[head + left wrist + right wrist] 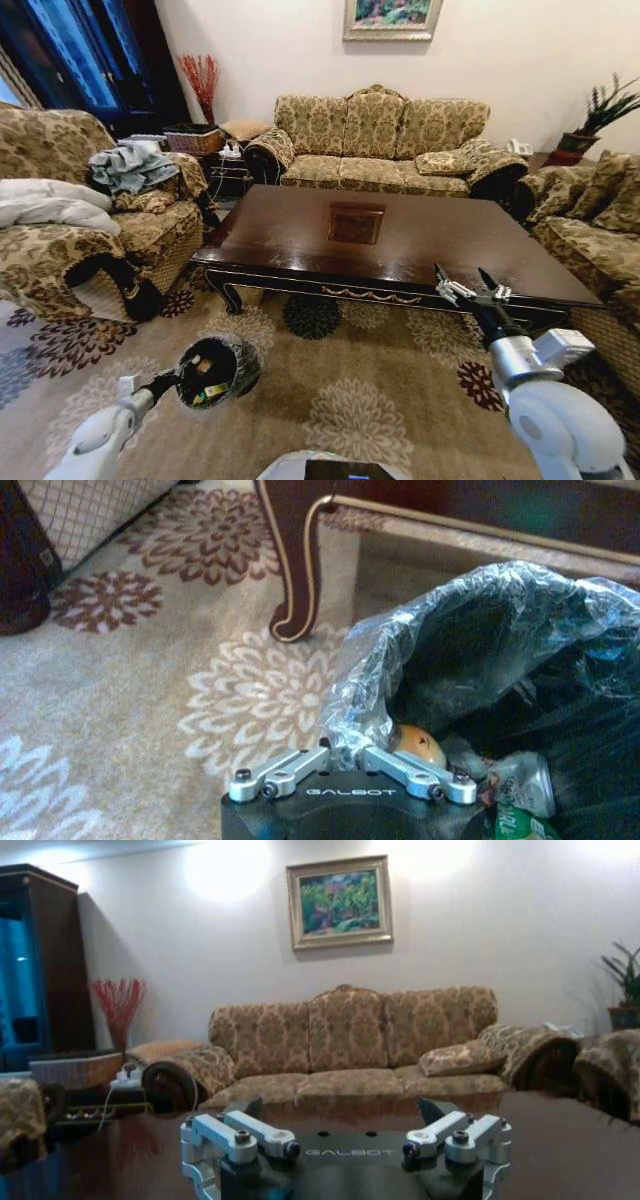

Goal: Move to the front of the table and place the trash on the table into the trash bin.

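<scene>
The table (300, 235) stands ahead of me, and its dark top shows nothing on it. On the carpet at my lower left sits the trash bin (215, 372) with its grey plastic liner (480, 615). My left gripper (172, 381) (345, 751) is shut on the bin's lined rim. Trash lies inside the bin: a tan bottle (416, 744), a can (525, 781) and a green packet (522, 829). My right gripper (466, 284) (340, 1111) hangs open over the table's front right edge, with nothing between its fingers.
A carved table leg (295, 570) stands close to the bin. A sofa (375, 140) lies behind the table. Armchairs flank it at the left (70, 230) and right (595, 230). A wicker basket (193, 139) sits at the back left. Patterned carpet (370, 400) lies before me.
</scene>
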Tool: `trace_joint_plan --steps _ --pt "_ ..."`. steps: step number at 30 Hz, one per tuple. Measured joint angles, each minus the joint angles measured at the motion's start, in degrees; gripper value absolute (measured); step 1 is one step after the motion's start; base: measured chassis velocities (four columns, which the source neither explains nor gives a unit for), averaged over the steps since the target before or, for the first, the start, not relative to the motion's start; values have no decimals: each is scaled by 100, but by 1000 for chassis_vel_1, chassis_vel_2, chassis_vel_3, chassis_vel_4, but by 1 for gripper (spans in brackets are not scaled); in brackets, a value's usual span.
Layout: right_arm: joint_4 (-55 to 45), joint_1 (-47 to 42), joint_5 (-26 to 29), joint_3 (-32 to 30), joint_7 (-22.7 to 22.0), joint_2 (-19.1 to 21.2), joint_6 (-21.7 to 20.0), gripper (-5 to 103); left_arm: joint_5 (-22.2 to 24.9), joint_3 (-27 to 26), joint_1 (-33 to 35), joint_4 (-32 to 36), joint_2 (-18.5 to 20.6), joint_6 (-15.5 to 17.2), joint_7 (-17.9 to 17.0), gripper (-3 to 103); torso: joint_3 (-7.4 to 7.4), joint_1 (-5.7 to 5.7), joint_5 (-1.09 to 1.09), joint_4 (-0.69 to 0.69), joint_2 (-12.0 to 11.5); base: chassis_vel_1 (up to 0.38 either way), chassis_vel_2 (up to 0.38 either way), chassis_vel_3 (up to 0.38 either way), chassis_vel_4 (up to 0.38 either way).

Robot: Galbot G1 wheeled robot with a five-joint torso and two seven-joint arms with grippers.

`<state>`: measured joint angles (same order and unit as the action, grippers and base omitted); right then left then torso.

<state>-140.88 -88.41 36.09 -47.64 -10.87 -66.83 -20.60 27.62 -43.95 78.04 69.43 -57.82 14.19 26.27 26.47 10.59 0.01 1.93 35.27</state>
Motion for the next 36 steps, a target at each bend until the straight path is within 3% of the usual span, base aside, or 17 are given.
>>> trace_joint_plan --steps 10,13,21,25,29,36 --pt "-68 -209 50 -357 58 -56 69 100 -46 687 -1124 -1475 -38 -180 -135 0 0 0 -1 0 0 0 0 0 0" --pt "-71 -241 55 -439 61 -149 100 100 -158 719 -1433 -1744 -42 9 33 0 -1 0 2 -2 0 0 0 0 0" --pt "-77 -499 178 -753 208 -495 387 100 -228 961 -1941 -2497 -99 32 191 0 -1 0 2 1 0 0 0 0 0" --pt "66 -583 265 -969 267 -506 591 100 -452 994 -1932 -2511 -267 274 239 0 -1 0 -2 0 0 0 0 0 0" --pt "115 -627 393 -1114 268 -492 625 100 -716 969 -1931 -2471 -339 469 229 0 -2 -1 12 1 1 0 0 0 0" --pt "172 -602 461 -1143 272 -527 664 100 -908 950 -1769 -2346 -219 697 231 0 -2 -1 -2 -1 1 0 0 0 0"
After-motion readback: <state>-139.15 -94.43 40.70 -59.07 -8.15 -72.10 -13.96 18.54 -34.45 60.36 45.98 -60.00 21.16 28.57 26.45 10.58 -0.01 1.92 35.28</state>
